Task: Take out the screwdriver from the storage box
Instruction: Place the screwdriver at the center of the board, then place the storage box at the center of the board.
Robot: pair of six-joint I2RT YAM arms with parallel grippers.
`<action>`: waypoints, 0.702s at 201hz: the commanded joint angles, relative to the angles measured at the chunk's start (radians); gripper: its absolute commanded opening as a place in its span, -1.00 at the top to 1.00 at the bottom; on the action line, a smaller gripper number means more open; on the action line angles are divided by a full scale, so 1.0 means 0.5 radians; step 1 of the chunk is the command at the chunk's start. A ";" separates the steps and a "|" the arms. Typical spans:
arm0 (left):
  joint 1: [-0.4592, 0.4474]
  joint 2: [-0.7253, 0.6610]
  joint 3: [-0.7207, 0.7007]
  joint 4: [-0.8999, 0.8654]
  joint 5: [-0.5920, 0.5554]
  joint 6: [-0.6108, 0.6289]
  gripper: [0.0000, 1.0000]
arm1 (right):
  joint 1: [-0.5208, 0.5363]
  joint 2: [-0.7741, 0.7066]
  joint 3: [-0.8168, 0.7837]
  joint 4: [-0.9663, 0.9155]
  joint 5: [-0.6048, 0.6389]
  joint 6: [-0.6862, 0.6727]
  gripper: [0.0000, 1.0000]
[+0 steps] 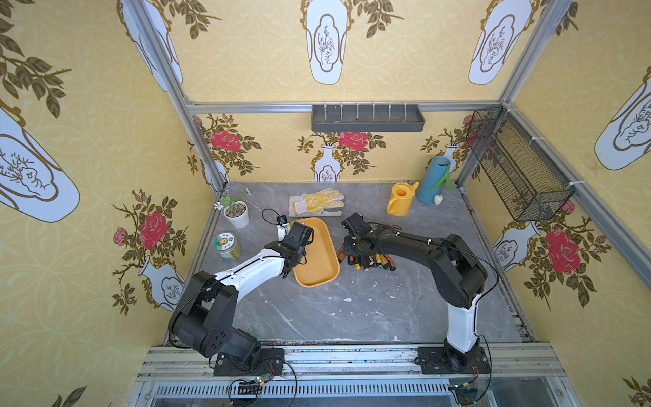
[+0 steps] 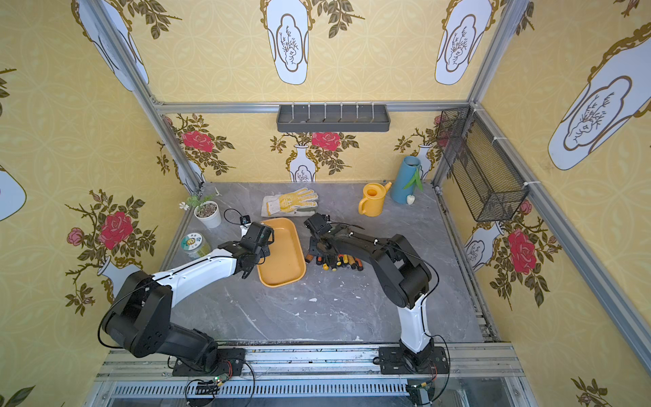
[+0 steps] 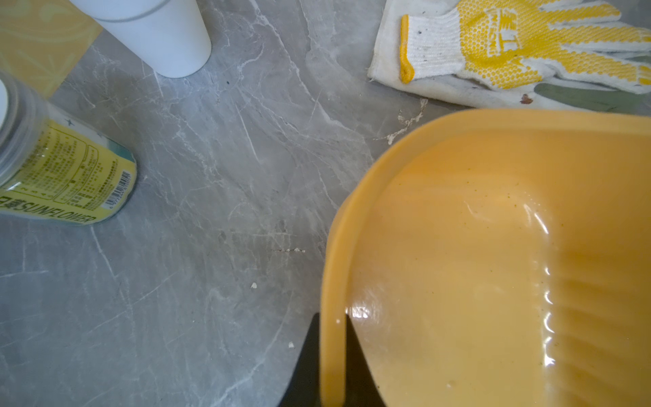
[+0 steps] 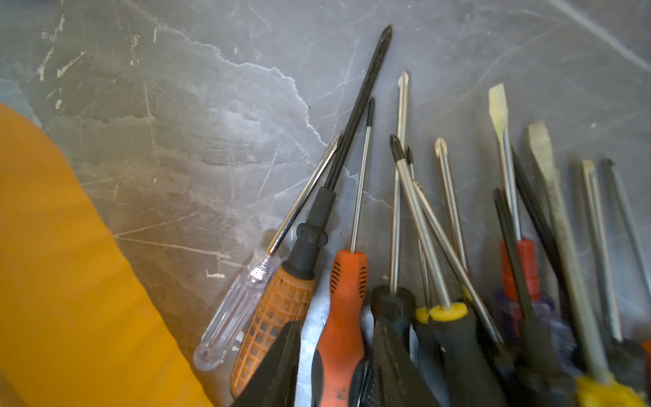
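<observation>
Standing at the middle of the grey marble desk (image 1: pixel 352 310): storage box (image 1: pixel 317 253), a shallow yellow-orange tub with rounded corners, its inside bare and glossy in both top views.

Left claw (image 3: pixel 332 319): closed on the box's long rim, on the side toward the left arm. One black finger sits outside the wall and one inside, with the rim pinched between them.

Screwdrivers (image 1: pixel 370 262): a loose row on the desk just beside the box, along its other long side and outside it. Handles are black, orange, yellow, red and clear. Shafts lie roughly the same way, some crossed.

Right claw (image 4: pixel 331 356): low over the handle end of that row, jaws parted a little. The orange-red screwdriver (image 4: pixel 347 299) lies between the fingers, and a strip of desk shows between its handle and one finger.

Work glove (image 1: pixel 317 204): white with yellow dots, flat behind the box.

Yellow watering can (image 1: pixel 400 201) and blue vase (image 1: pixel 435 179): far right corner.

White plant pot (image 1: pixel 236 213) and labelled jar (image 1: pixel 227 246): left of the box, apart from it.
</observation>
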State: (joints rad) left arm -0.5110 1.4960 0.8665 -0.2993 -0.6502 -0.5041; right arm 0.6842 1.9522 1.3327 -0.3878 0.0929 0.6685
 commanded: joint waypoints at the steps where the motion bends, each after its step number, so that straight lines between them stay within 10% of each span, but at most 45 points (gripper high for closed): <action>1: 0.000 0.012 -0.008 -0.005 -0.002 0.039 1.00 | 0.003 -0.070 -0.034 0.102 0.014 -0.025 0.16; 141: 0.217 0.240 0.275 -0.145 0.467 0.449 1.00 | -0.006 -0.486 -0.312 0.213 0.230 -0.208 0.06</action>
State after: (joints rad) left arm -0.4320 1.5597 0.9588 -0.3088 -0.4988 -0.3168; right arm 0.6849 1.7329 1.1934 -0.2886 0.1764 0.5808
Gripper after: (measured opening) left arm 0.097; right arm 0.471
